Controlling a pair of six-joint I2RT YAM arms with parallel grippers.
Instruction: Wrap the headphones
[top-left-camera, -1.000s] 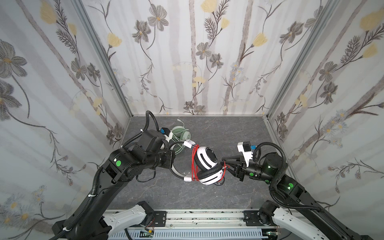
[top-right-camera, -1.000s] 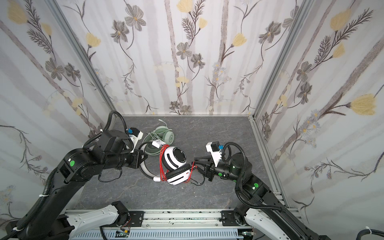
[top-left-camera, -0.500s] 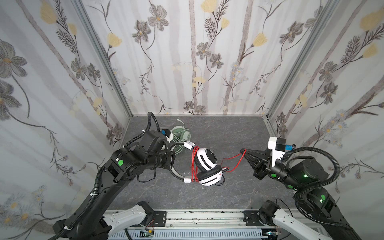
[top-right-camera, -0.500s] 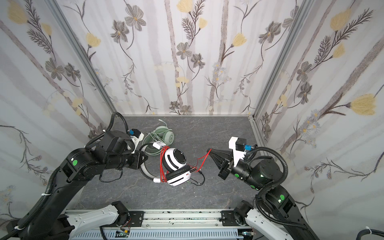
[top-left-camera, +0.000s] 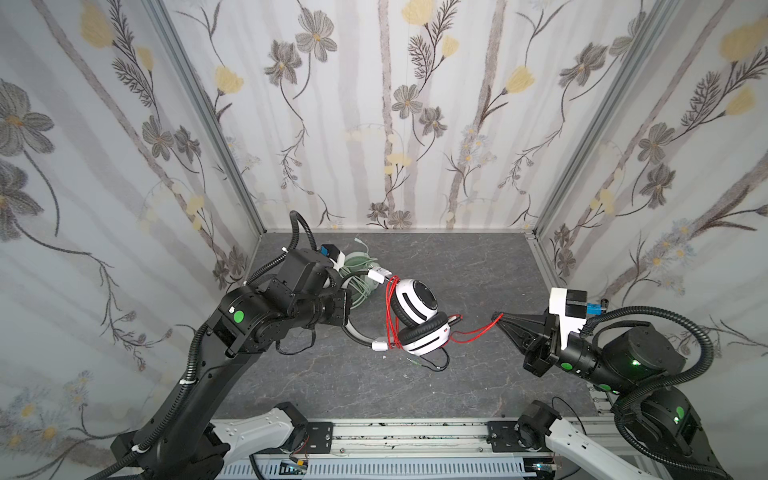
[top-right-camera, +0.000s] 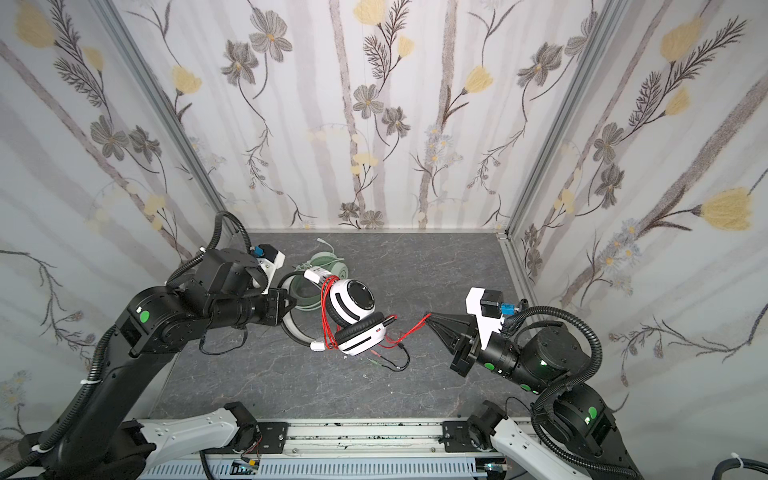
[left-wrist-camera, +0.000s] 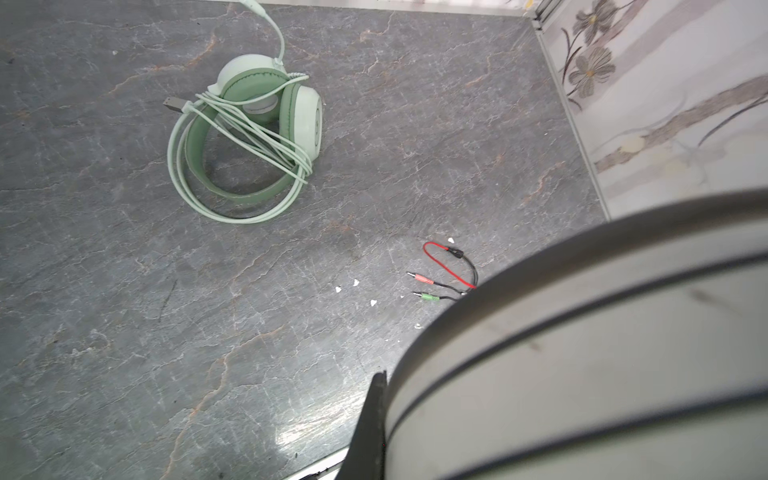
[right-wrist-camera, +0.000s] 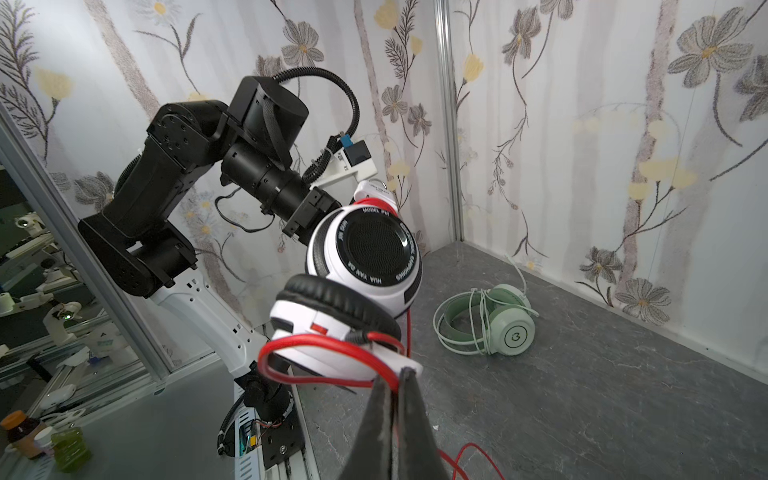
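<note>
The white-and-black headphones (top-left-camera: 415, 307) (top-right-camera: 353, 307) (right-wrist-camera: 365, 266) hang above the grey floor. My left gripper (top-left-camera: 348, 320) (top-right-camera: 291, 309) is shut on their headband (left-wrist-camera: 602, 353), which fills the lower right of the left wrist view beside one dark finger (left-wrist-camera: 372, 419). A red cord (top-left-camera: 473, 332) (top-right-camera: 409, 330) (right-wrist-camera: 316, 345) loops round the ear cups and runs right to my right gripper (top-left-camera: 500, 318) (top-right-camera: 432, 319) (right-wrist-camera: 399, 378), which is shut on it. The cord's plugs (left-wrist-camera: 428, 286) lie on the floor. The mint-green headphones (top-left-camera: 361, 266) (left-wrist-camera: 257, 124) (right-wrist-camera: 498, 328) lie at the back left, cord wound round them.
Floral walls close the floor on three sides, with metal corner posts (top-left-camera: 540, 232). The arms' mounting rail (top-left-camera: 399, 436) runs along the front edge. Small white crumbs (left-wrist-camera: 355, 284) lie near the plugs. Bottles (right-wrist-camera: 25, 432) stand outside the cell.
My right gripper closed on the red cord beside the headset and pulled back to the right, drawing out a stretch of cord. The left gripper kept hold of the headband.
</note>
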